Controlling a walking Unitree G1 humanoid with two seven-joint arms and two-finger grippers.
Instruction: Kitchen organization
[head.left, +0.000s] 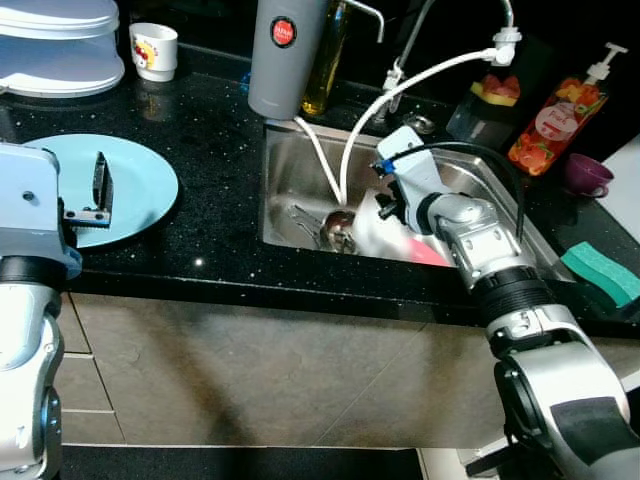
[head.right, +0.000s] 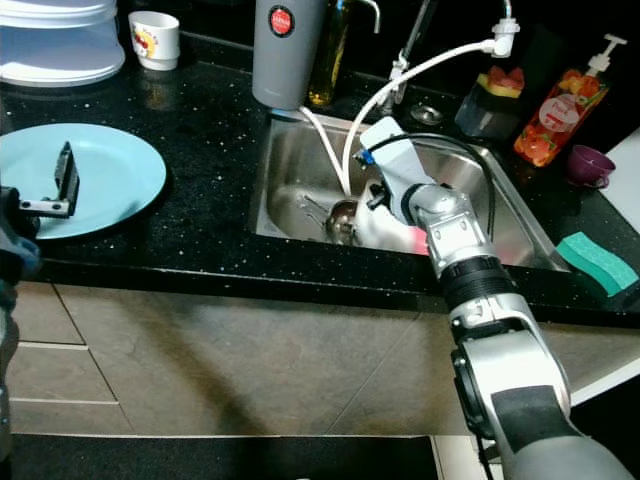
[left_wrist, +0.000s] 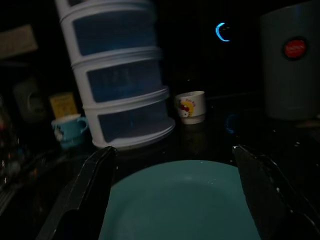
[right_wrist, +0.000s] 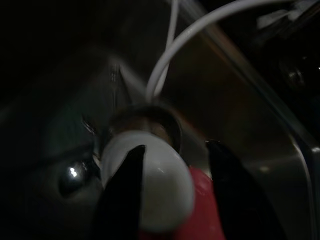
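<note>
My right gripper (right_wrist: 172, 147) reaches down into the steel sink (head.left: 300, 160), open. Its black fingers (right_wrist: 125, 190) stand above a white and red cup (right_wrist: 160, 190) lying on the sink floor. I cannot tell whether they touch it. Just beyond the cup sit a small metal bowl (head.left: 338, 222) and some cutlery (head.left: 305, 215). My left gripper (left_wrist: 174, 150) hovers open just above a light blue plate (head.left: 140, 180) on the black counter, with nothing between its fingers.
A white hose (head.left: 420, 75) loops from the tap into the sink. Behind it stand a grey flask (head.left: 285, 50) and an oil bottle (head.left: 325, 60). Far left are a white mug (head.left: 153, 48) and stacked white containers (head.left: 55, 40). A soap bottle (head.left: 560, 115), purple cup (head.left: 585, 175) and green sponge (head.left: 600, 270) lie right.
</note>
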